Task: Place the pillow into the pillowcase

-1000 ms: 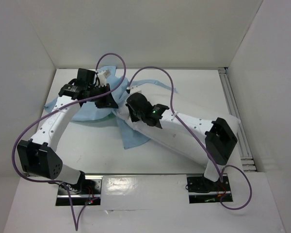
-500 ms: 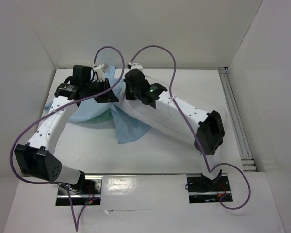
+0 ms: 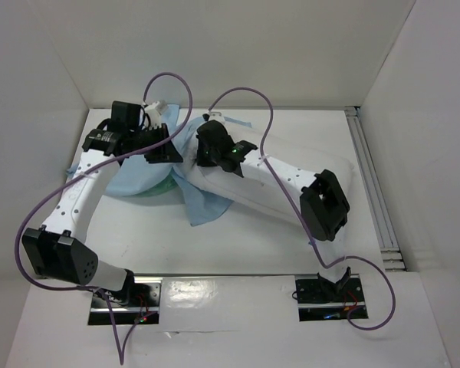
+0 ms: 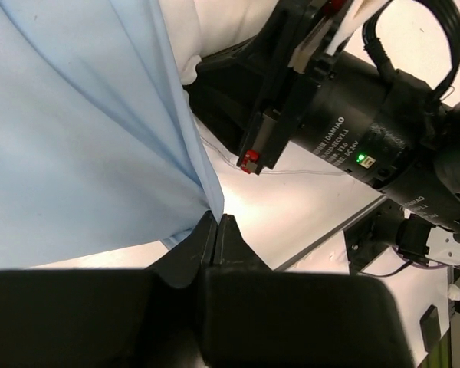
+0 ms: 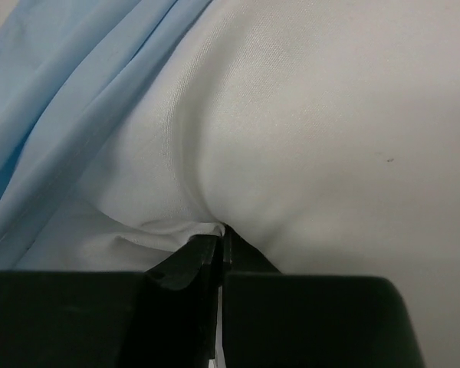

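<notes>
Far across the table [image 3: 138,230], pinching limp pillowcase [image 4: 77,138] hem in left jaws, squishy pillow [image 5: 307,138] skin in right jaws.

left tool [image 4: 217,220], right tool [image 5: 221,230]: both closed

Probably a lab (white-walled booth [image 3: 238,54])
</notes>
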You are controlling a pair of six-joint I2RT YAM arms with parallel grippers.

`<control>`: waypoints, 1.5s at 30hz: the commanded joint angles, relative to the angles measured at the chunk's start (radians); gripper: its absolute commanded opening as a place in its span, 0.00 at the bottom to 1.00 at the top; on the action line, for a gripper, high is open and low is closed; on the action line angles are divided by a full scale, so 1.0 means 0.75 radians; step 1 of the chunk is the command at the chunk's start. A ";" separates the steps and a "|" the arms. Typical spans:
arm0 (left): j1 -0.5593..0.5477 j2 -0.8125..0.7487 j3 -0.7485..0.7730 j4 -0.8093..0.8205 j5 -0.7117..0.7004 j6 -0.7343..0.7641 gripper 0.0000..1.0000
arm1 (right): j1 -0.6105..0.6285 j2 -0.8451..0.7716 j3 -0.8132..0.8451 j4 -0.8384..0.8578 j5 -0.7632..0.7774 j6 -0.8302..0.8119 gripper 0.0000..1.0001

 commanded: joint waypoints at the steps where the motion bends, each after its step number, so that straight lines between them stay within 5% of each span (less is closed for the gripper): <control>1: -0.013 -0.004 0.069 -0.033 0.199 -0.045 0.12 | -0.070 -0.035 -0.064 0.045 0.117 0.043 0.00; 2: -0.013 -0.004 0.069 -0.033 0.199 -0.045 0.18 | -0.070 -0.077 -0.101 0.060 0.117 0.055 0.00; 3: -0.013 0.016 0.069 -0.033 0.199 -0.045 0.40 | -0.070 -0.106 -0.120 0.076 0.117 0.055 0.00; 5: -0.013 0.031 0.083 -0.048 0.214 -0.033 0.63 | -0.070 -0.198 -0.179 0.125 0.117 0.082 0.00; 7: -0.013 0.055 0.122 -0.090 0.200 0.018 0.77 | -0.070 -0.255 -0.214 0.164 0.131 0.098 0.00; 10: -0.013 0.055 0.199 -0.168 0.077 0.047 0.78 | -0.070 -0.335 -0.295 0.270 0.131 0.117 0.00; 12: -0.013 0.055 0.232 -0.168 0.028 0.047 0.71 | -0.070 -0.321 -0.308 0.295 0.117 0.117 0.00; 14: 0.001 0.055 0.261 -0.136 -0.029 -0.002 0.26 | -0.070 -0.295 -0.326 0.307 0.092 0.117 0.00; 16: 0.001 0.074 0.261 -0.032 -0.054 -0.032 0.05 | -0.070 -0.295 -0.377 0.364 0.058 0.117 0.00; 17: 0.001 0.108 0.261 0.007 -0.085 -0.059 0.07 | -0.070 -0.309 -0.442 0.407 0.041 0.117 0.00; 22: -0.029 0.376 0.445 0.057 -0.207 -0.096 0.56 | -0.058 -0.335 -0.531 0.504 0.008 0.117 0.00; 32: -0.154 0.749 0.750 -0.021 -0.451 -0.067 0.64 | -0.031 -0.350 -0.580 0.512 0.023 0.102 0.00; 37: -0.154 0.796 0.795 0.003 -0.427 -0.094 0.45 | -0.019 -0.350 -0.580 0.497 0.023 0.102 0.00; 38: -0.154 0.796 0.795 0.003 -0.426 -0.094 0.27 | -0.019 -0.350 -0.594 0.485 0.023 0.102 0.00; 41: -0.154 0.796 0.848 0.018 -0.373 -0.094 0.00 | 0.010 -0.350 -0.594 0.485 0.035 0.072 0.00; 45: -0.181 0.731 0.887 0.005 -0.139 -0.094 0.00 | 0.049 -0.380 -0.606 0.502 0.100 0.041 0.00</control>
